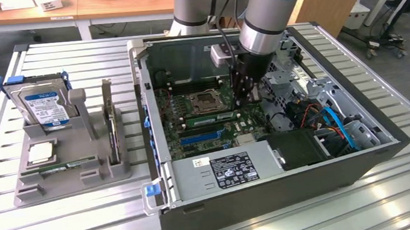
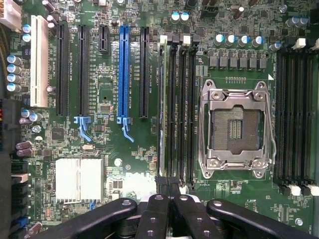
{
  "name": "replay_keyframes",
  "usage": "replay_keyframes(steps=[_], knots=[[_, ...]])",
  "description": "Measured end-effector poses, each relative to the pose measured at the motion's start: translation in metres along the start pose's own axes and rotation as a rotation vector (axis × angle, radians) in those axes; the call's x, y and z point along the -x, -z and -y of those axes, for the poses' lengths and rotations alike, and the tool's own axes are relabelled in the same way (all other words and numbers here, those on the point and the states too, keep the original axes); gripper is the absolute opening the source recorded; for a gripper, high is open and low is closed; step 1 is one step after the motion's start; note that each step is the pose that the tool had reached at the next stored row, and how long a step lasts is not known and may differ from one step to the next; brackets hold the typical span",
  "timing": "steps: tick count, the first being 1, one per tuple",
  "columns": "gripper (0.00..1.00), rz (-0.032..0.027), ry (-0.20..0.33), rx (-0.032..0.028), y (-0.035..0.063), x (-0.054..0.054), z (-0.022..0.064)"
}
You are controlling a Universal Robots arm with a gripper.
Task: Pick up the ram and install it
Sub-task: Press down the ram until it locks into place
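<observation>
Pincer (image 2: 167, 185) pressed together, gripping nothing I can see; tips right over one end of the ram (image 2: 162, 109); ram stands on edge in the end slot of the bank next to the CPU socket (image 2: 235, 128), long axis running straight away from the tips; empty slots (image 2: 182, 109) beside it; case walls (image 1: 270, 192) close.

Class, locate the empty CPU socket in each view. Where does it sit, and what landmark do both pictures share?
Exterior view: the CPU socket sits mid-board inside the open computer case.
Wrist view: the CPU socket lies between two banks of black memory slots.
Shared landmark: the blue expansion slot, on the far side of one memory bank from the socket.
</observation>
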State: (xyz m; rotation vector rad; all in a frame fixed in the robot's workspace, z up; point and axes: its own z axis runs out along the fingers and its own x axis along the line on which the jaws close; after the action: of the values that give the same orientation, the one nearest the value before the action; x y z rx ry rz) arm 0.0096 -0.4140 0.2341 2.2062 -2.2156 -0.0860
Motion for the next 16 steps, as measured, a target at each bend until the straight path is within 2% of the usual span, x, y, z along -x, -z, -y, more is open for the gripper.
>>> replay_keyframes(steps=[16], knots=[[0.10,0.0004,0.000,-0.0002,-0.0038,0.0014,0.0002]])
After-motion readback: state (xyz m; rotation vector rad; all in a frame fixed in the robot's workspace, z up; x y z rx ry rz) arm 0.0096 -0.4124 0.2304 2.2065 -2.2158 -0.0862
